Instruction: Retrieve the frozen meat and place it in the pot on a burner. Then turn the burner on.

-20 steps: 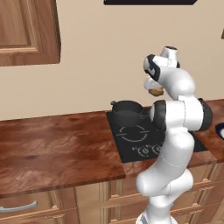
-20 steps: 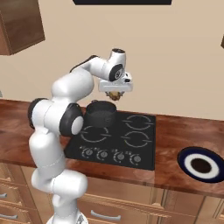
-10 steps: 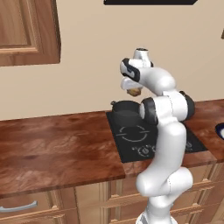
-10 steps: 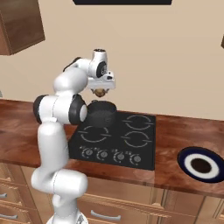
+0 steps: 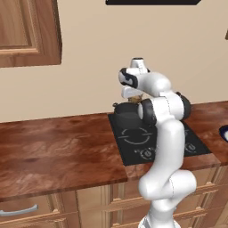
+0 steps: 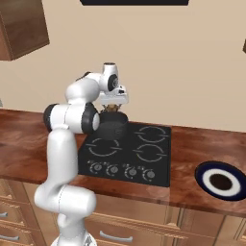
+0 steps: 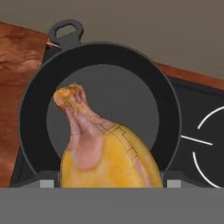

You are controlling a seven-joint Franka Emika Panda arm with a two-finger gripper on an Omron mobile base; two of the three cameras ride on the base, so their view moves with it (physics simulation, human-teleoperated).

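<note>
A reddish-brown wooden counter [image 6: 29,139] carries a flat black four-ring cooktop [image 6: 144,166]. On its back left burner sits the squat round dark grey-black pot [image 6: 113,126], one looped handle [image 7: 66,29] towards the wall. Directly above the pot's open mouth hangs the white arm's two-finger gripper [image 6: 112,106], pinching the small orange-brown lump of frozen meat [image 7: 105,148], held clear of the pot's rim.

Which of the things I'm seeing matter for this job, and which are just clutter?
In the job: frozen meat, held in the gripper above the pot; stove knobs.
Lying about: blue-rimmed plate, wall cabinet, drawer handle.
</note>
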